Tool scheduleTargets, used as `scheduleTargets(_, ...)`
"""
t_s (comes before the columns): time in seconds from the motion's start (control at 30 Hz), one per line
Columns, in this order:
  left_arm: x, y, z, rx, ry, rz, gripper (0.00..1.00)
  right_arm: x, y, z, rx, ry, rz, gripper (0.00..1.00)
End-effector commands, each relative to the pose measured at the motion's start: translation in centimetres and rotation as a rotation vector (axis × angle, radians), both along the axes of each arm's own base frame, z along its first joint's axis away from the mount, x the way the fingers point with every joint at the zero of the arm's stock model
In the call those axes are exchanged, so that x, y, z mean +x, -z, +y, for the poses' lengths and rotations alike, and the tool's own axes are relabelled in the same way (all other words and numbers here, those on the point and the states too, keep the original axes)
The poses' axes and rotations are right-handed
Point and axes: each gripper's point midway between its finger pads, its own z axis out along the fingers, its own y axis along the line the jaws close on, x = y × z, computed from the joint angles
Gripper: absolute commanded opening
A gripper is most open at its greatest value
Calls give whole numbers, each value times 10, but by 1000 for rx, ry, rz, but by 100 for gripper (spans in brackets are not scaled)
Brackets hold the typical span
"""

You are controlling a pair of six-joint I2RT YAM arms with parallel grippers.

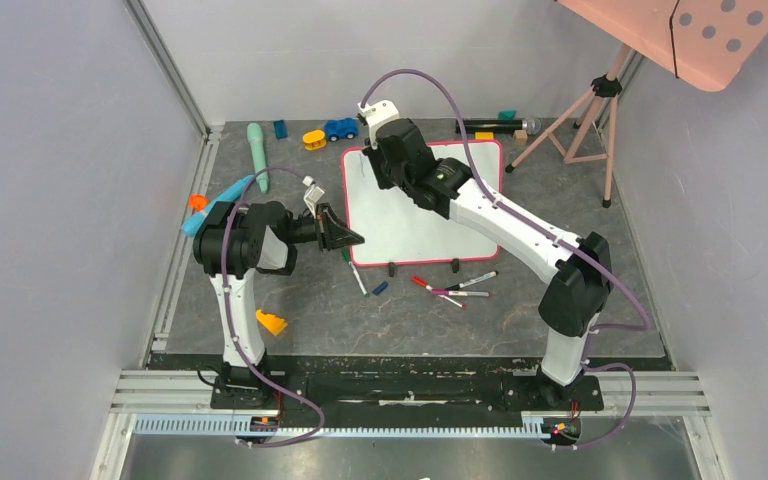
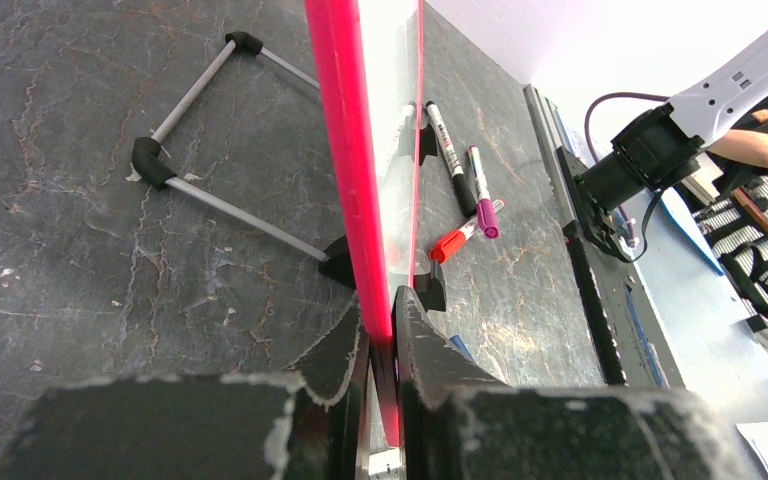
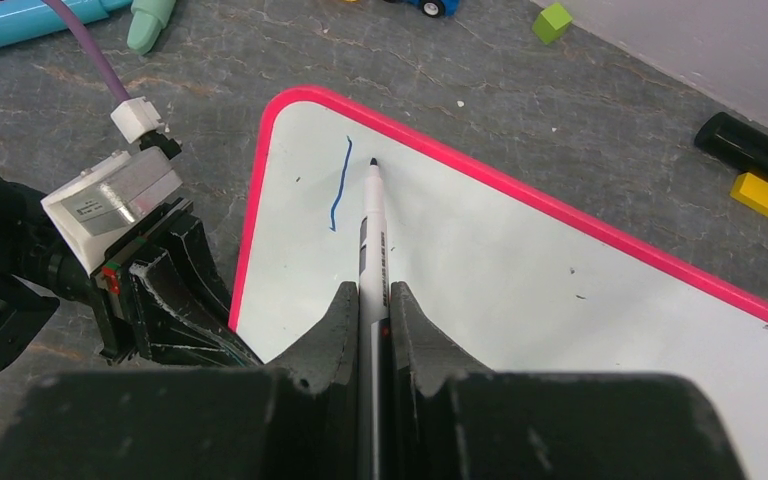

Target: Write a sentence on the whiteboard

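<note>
The whiteboard (image 1: pixel 410 225) with its pink-red frame stands tilted on the mat on two black clip feet. My left gripper (image 1: pixel 345 238) is shut on its left frame edge (image 2: pixel 345 130), with the fingers (image 2: pixel 430 340) on either side of the frame. My right gripper (image 1: pixel 372 168) is shut on a white marker (image 3: pixel 373 230) over the board's top left corner. The marker's dark tip rests at or just above the white surface (image 3: pixel 520 270). Of the sentence, only one short blue vertical stroke (image 3: pixel 338 185) shows, just left of the tip.
Several loose markers (image 1: pixel 455 288) lie in front of the board and also show in the left wrist view (image 2: pixel 460 170). Toys lie along the back: a teal piece (image 1: pixel 257 143), a yellow brick (image 1: pixel 313 139) and a blue car (image 1: pixel 340 128). A tripod (image 1: pixel 585 110) with a salmon dotted panel (image 1: pixel 700 30) stands at the back right.
</note>
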Motion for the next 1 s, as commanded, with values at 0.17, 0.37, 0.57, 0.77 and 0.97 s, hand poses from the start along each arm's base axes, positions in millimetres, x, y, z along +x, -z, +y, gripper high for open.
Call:
scheduleTargets(0.17, -1, 5, 1, 13, 35, -175, 2, 8, -7, -4, 14, 34, -22, 0)
scheduleTargets(0.37, -1, 4, 1, 13, 34, -176, 2, 6, 0, -4, -2, 28, -3, 0)
scheduleTargets(0.57, 0, 5, 1, 13, 32, -174, 2, 1, 6, -3, -3, 11, 17, 0)
scheduleTargets(0.77, 0, 4, 1, 13, 32, -174, 2, -3, 11, 3, 8, -27, 39, 0)
scheduleTargets(0.97, -1, 5, 1, 13, 34, -173, 2, -6, 15, 7, 13, -52, 53, 0)
